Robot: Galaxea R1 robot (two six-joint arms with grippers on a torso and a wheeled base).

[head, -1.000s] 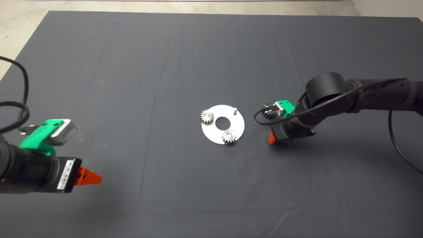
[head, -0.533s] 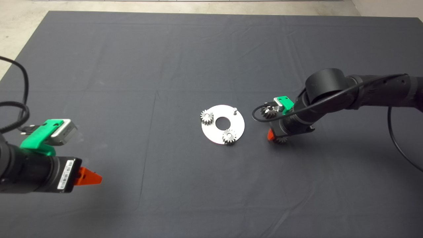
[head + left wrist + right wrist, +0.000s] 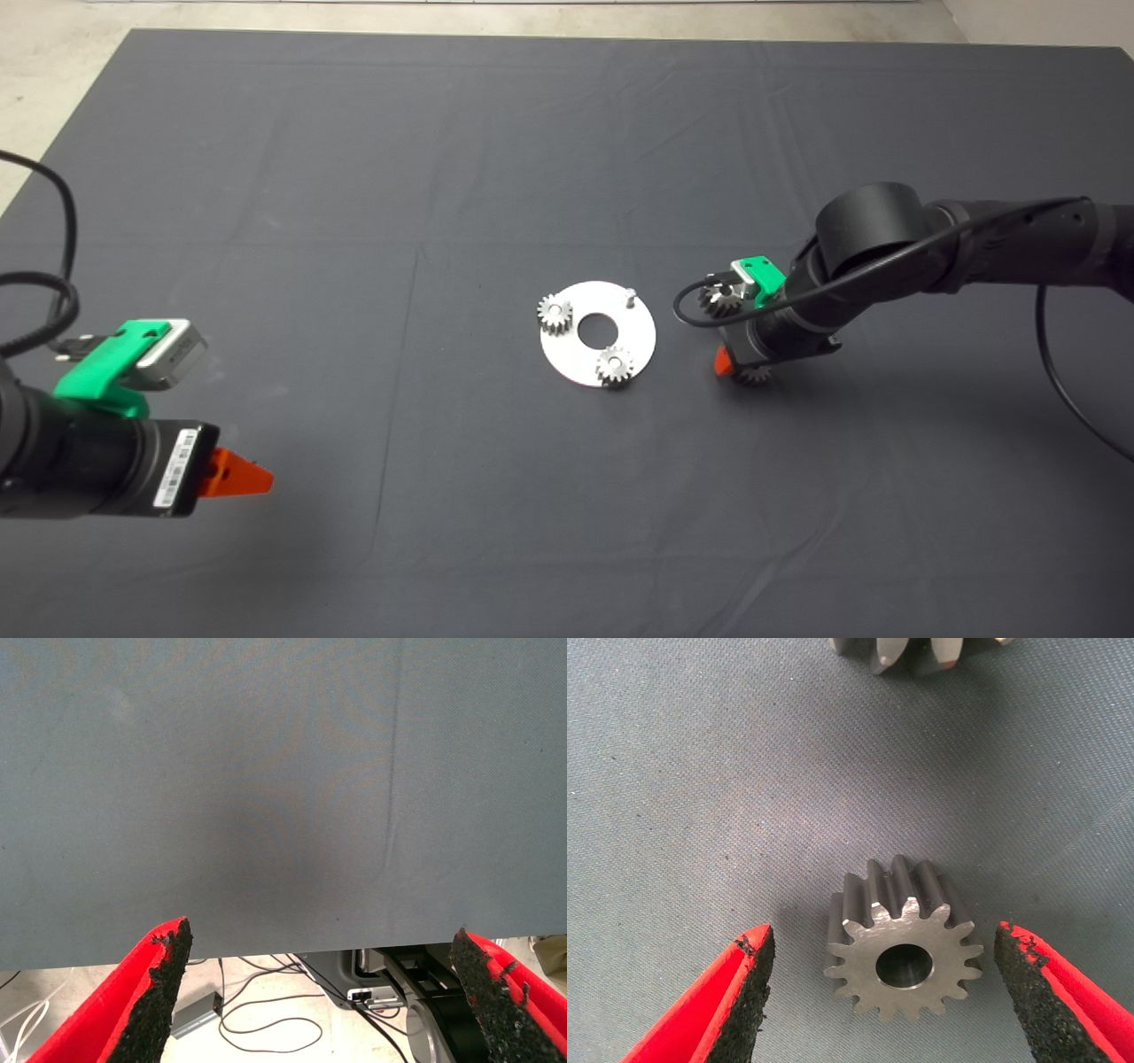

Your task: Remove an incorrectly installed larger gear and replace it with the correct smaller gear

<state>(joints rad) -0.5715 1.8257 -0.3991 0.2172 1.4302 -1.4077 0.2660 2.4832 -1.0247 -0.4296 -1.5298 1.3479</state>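
Jaws of my left gripper (image 3: 237, 476) hang spread and idle over the dark desk mat (image 3: 354, 177). Rightward, the round silver plate (image 3: 640, 341) shows a bare pin (image 3: 629, 296). My right gripper (image 3: 881, 992) straddles the small short-toothed grey smaller gear (image 3: 904, 943), jaws spread, untouching; the spiky grey larger gear (image 3: 719, 301) lies near. Closing off-centre could pinch teeth and tilt it.

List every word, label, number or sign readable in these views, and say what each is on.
No text can be read in any view.
White sticker on the left arm's wrist, near the left gripper: barcode-like print, too small to read.
The smaller gear, between the open fingers of the right gripper, shows no markings.
The round plate shows none.
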